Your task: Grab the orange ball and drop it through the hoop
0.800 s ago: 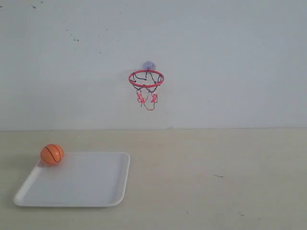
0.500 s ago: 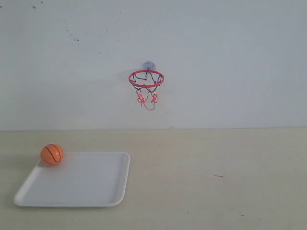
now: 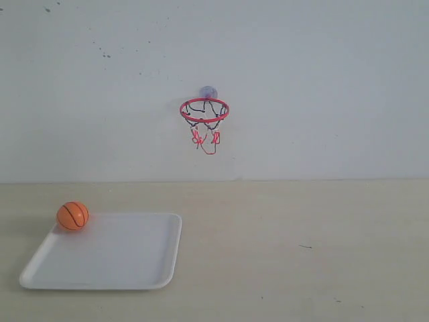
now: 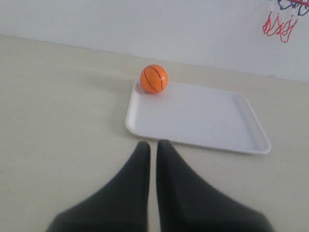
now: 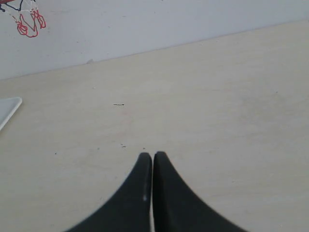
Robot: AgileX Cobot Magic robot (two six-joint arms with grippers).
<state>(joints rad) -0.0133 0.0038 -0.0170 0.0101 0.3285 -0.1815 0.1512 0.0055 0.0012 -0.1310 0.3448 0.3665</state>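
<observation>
Left gripper [image 4: 152, 144]: two black fingers drawn together with only a hairline slit between the tips, nothing held. It hangs over bare table near one long edge of the tray, well apart from the ball.

Right gripper [image 5: 152, 154]: likewise closed to a thin seam, nothing between the fingers, poised over open tabletop well away from the tray.

Orange ball [image 3: 72, 215]: small, with thin black seams. It rests in the far left corner of the tray as the exterior view shows it, against the raised rim, and neither gripper touches it.

Tray [image 3: 134, 268]: white, rectangular, with rounded corners and a shallow lip. It lies flat on the left part of the table and carries the ball alone.

Hoop [image 3: 204, 111]: red ring fixed to the wall by a translucent suction cup [image 3: 208, 91], high above the table and to the right of the tray. Its black-and-red string net [image 3: 206, 137] hangs slack beneath the ring.

Table [image 3: 301, 221]: pale beige, matte, level — one short dark mark [image 3: 305, 247] on its right half, a few tiny flecks besides.

Wall [image 3: 322, 80]: plain off-white, meeting the table's far edge in a straight line — scattered small dark specks [image 3: 106, 55] at upper left.
</observation>
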